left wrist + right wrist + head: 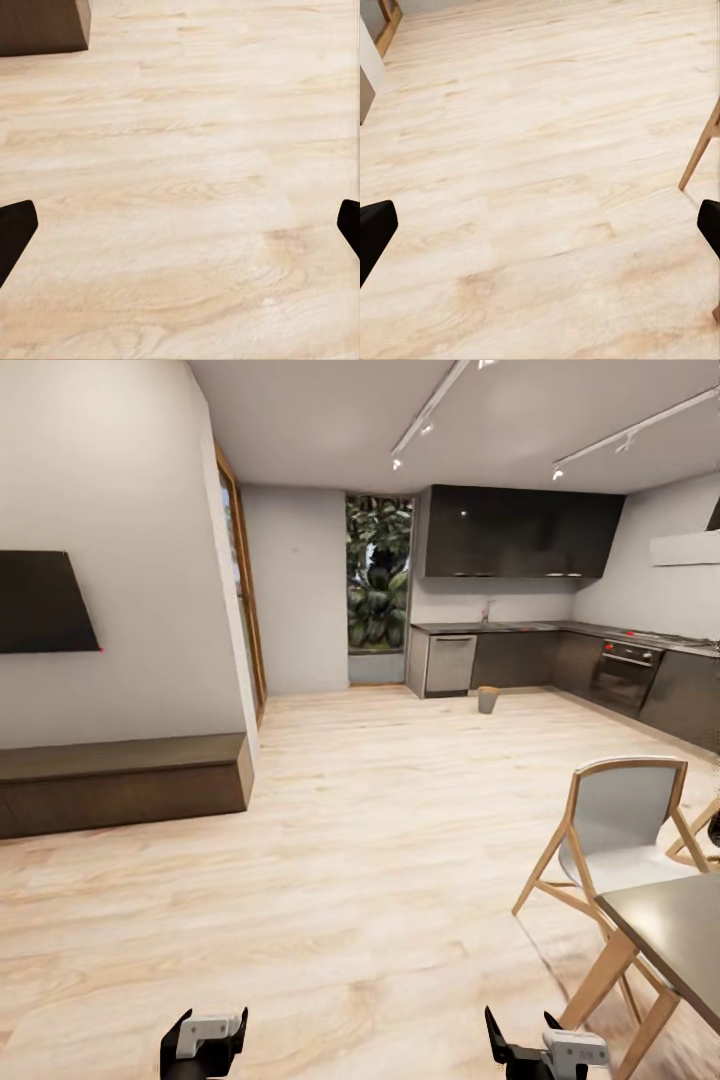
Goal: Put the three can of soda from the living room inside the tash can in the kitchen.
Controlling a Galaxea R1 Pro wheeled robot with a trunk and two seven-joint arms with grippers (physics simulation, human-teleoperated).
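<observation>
The bin (488, 699) stands far off on the pale wood floor (380, 840), just in front of the dark kitchen cabinets (520, 658) and near the steel dishwasher front (450, 664). No cans are in sight. Both grippers sit low in the head view: the left gripper (205, 1042) and the right gripper (545, 1050) each have their fingers spread wide, with nothing between them but floor. A chair (615, 830) and table (670, 925) stand to the right; a dark bench (120, 780) runs along the left wall.
</observation>
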